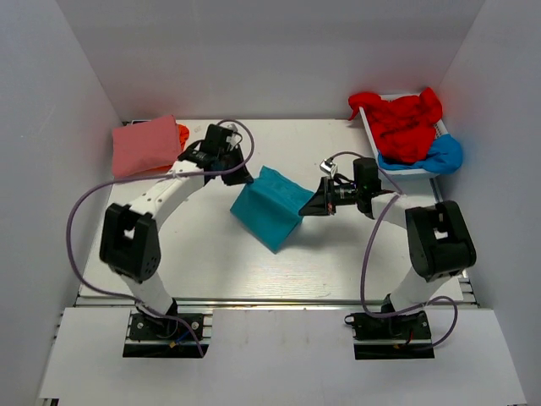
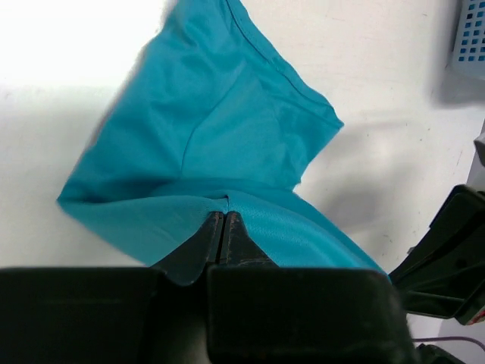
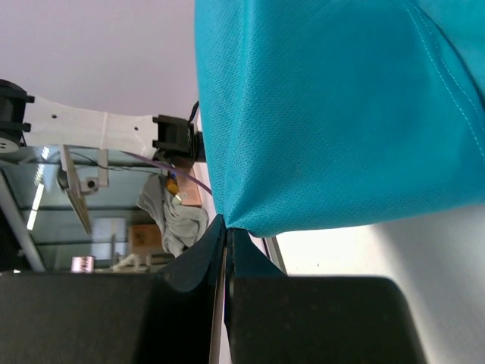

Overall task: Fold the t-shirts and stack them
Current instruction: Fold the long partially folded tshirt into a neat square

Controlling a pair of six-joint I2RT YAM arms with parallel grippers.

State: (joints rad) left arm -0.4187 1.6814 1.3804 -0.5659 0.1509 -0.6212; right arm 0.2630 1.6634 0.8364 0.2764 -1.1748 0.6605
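**Teal shirt mid-fold, both pincers on one edge**

Top view: the teal t-shirt (image 1: 269,210) sits on the bench (image 1: 338,271), left of the basket (image 1: 404,172) and nearer the arms, well apart from it. The left pincer (image 1: 246,177) is clamped on the shirt corner farthest from the basket, and the right pincer (image 1: 311,205) on the corner closest to it. That edge is lifted and the rest slopes down to the bench. I'd say the long axis runs along the held edge, diagonally toward the right arm. The red shirt (image 1: 399,121) and blue shirt (image 1: 441,155) are piled in the basket. The pink shirt (image 1: 145,145) and orange shirt (image 1: 183,133) lie way off to its left.

Left wrist: the left pincer (image 2: 225,216) is closed tight on a cloth fold, and the teal t-shirt (image 2: 220,129) fans out toward the basket (image 2: 470,38).

Right wrist: the right pincer (image 3: 228,229) is fully closed on a corner of the teal t-shirt (image 3: 341,114).

Looks like a fold in progress. Next up, probably: let go of that edge.
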